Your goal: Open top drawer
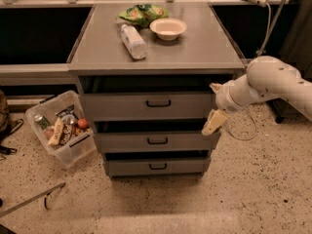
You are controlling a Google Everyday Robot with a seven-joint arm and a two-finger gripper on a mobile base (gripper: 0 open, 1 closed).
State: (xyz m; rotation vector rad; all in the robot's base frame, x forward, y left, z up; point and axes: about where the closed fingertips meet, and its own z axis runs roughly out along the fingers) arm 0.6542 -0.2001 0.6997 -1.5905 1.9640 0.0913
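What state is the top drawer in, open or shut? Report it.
Shut: the top drawer front sits back under the tabletop, no tray showing. The gripper hangs by its right edge, off the handle.

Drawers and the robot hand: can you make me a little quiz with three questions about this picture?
1. True or false: the gripper is holding the handle of the top drawer.
2. Pick one: what lies next to the bowl on the cabinet top? A a bottle, B a shoe, C a book.
3. Fill in: the bin of snacks stands on the floor on the picture's ___ side of the drawers.
Key: 1 false, the gripper is by the top drawer's right end, away from the handle. 2 A. 3 left.
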